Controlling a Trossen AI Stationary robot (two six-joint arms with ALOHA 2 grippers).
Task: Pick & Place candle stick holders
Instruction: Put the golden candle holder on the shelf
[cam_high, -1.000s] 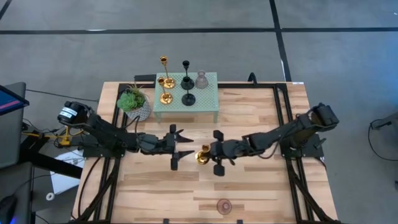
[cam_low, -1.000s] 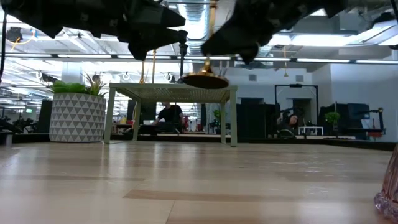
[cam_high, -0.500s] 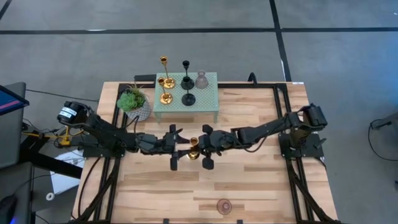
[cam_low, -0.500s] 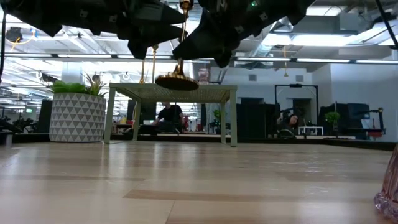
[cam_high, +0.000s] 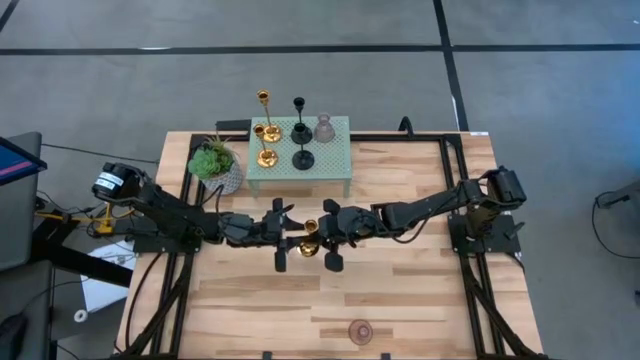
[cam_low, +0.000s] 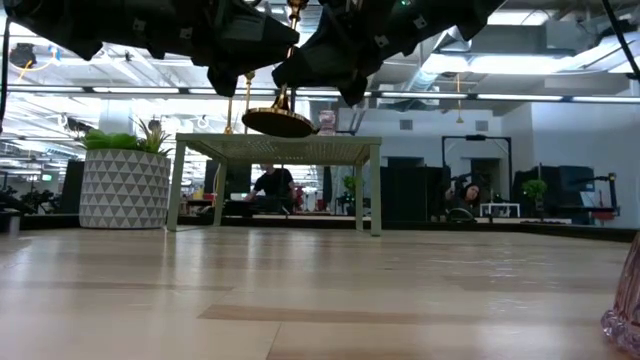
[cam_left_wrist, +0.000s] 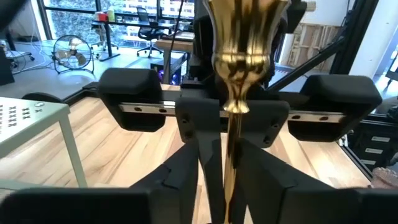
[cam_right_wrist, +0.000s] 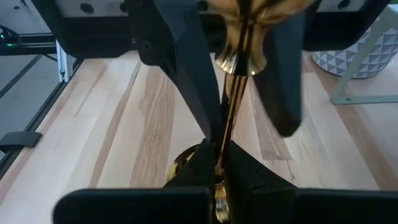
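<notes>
A gold candle stick holder (cam_high: 310, 238) hangs over the table's middle, base (cam_low: 277, 122) down and cup (cam_left_wrist: 239, 37) up, slightly tilted. My right gripper (cam_high: 322, 240) is shut on its stem. My left gripper (cam_high: 292, 238) faces it from the table's left, open, its fingers (cam_right_wrist: 186, 74) on either side of the upper stem; whether one touches it I cannot tell. More gold (cam_high: 268, 132), black (cam_high: 301, 132) and pinkish (cam_high: 323, 128) holders stand on a small green table (cam_high: 335, 160). Another pink holder (cam_high: 360, 330) stands on the wood near the front edge. My right gripper pinches the gold holder's thin stem (cam_right_wrist: 231, 118) between its two fingers, low down just above the round base. The fingers come from the table's right, slanting downward, and lie across the stem. The holder is lifted clear of the table, nearly upright.
A potted green plant (cam_high: 215, 165) in a white patterned pot stands left of the green table. The wooden tabletop (cam_high: 420, 300) lies bare before and to the right of the arms. Black frame rails (cam_high: 460, 200) run along the table's sides.
My right gripper has carried the gold holder toward the table's left and a little toward the far edge, bringing its stem between my left gripper's fingers. The holder stayed lifted and near upright. My left gripper's fingers have drawn closer together around the stem.
</notes>
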